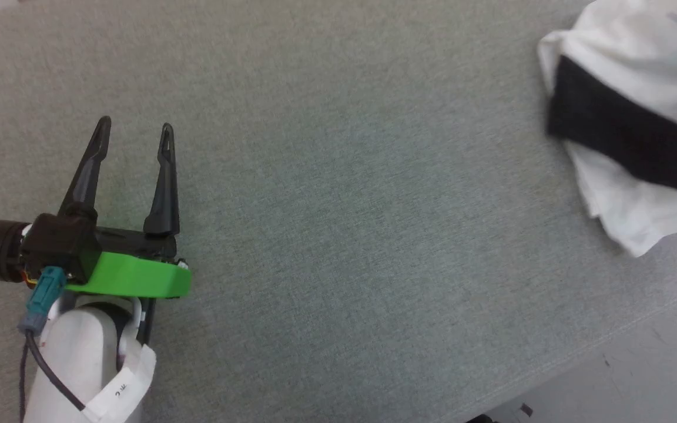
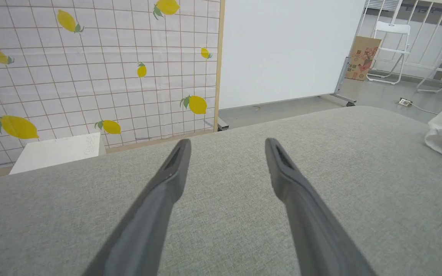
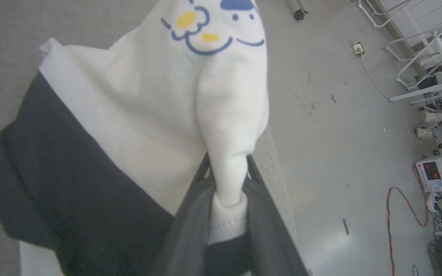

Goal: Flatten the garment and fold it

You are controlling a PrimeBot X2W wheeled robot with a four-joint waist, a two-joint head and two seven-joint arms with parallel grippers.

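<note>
Evidently the right pincer (image 3: 226,168) pinches a bunched white fold of the garment (image 3: 155,115), apparently drawing it up to spread it. The rest lies heaped by the desk's (image 1: 338,176) right edge. Over the desk's opposite side, the left pincer (image 1: 135,126) hovers wide and empty.

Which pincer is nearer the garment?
Right. The right pincer is clamped on the garment; the left pincer hangs open, far from it across the grey surface.
</note>
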